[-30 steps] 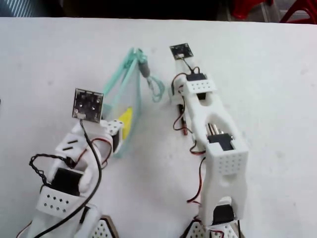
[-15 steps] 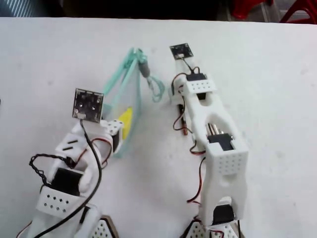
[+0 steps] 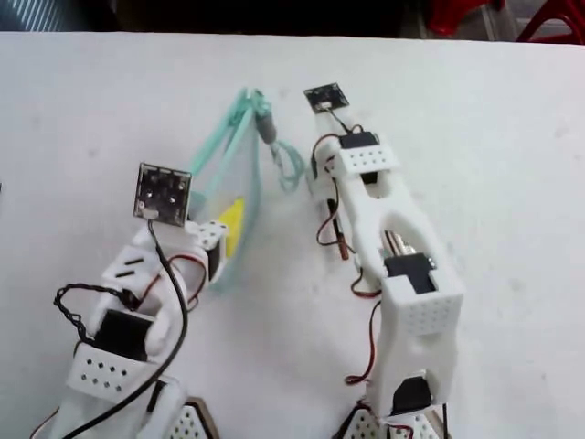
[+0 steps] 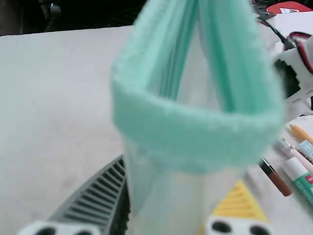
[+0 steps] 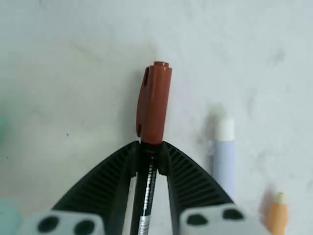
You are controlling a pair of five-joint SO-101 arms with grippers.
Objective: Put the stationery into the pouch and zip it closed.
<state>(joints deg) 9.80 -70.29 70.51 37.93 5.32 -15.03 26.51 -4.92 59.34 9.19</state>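
The right arm (image 3: 384, 229) has swung slightly toward the pouch (image 3: 233, 165) in the last half second, its wrist now nearer the pouch's far end. The left arm (image 3: 137, 302) has not moved. The right claw (image 5: 148, 147) is pinched on a brown-capped pen (image 5: 154, 103), gripping the barrel just behind the cap, which points out over the white bench (image 3: 494, 137). Whether the pen is clear of the bench cannot be told. Two more pens (image 5: 222, 147) lie just beside it on the bench. The left claw (image 4: 168, 205) is clamped on the near end of the pouch, holding it up with its green rim gaping wide. The pouch lies on the bench between the two arms, mouth unzipped. The shift suggests the pen is on its way to the opening. By this reading loading is under way, with the pens on the bench still to go in and the zip still to be closed.
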